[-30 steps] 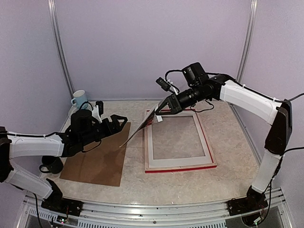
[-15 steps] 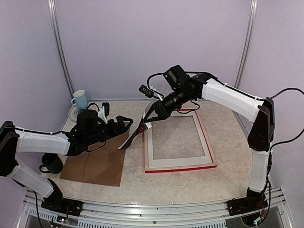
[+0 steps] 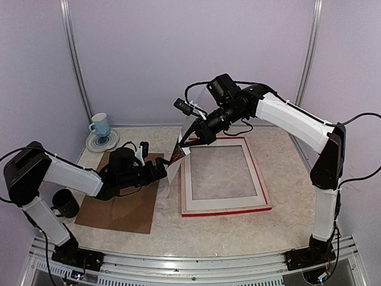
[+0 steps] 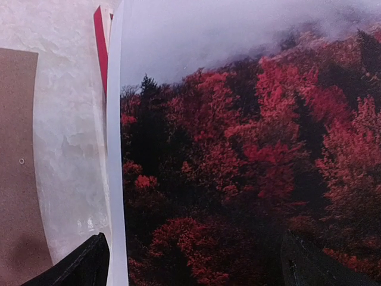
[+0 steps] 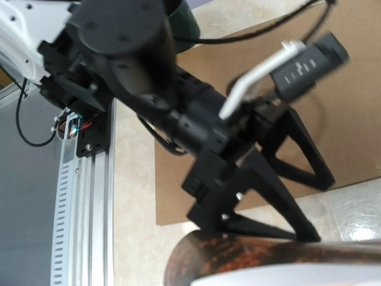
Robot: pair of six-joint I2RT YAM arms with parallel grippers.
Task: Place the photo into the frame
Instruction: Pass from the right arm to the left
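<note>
We are pinching the photo [image 3: 176, 156] by its upper corner in the right end effector [image 3: 186, 138], clenched on the paper. The sheet is therefore hanging curled just off the far-left corner of the frame [image 3: 226, 211], its lower edge dipping toward the worktop [image 3: 280, 179]. Our left end effector [image 3: 159, 171] is standing fully released, its fingers [image 4: 89, 265] spread wide and facing the printed side. We are probably preparing a second grip there, to flatten the sheet before laying it into the frame, which is lying back-up. The brown backing board [image 3: 122, 205] is lying left of the frame.
</note>
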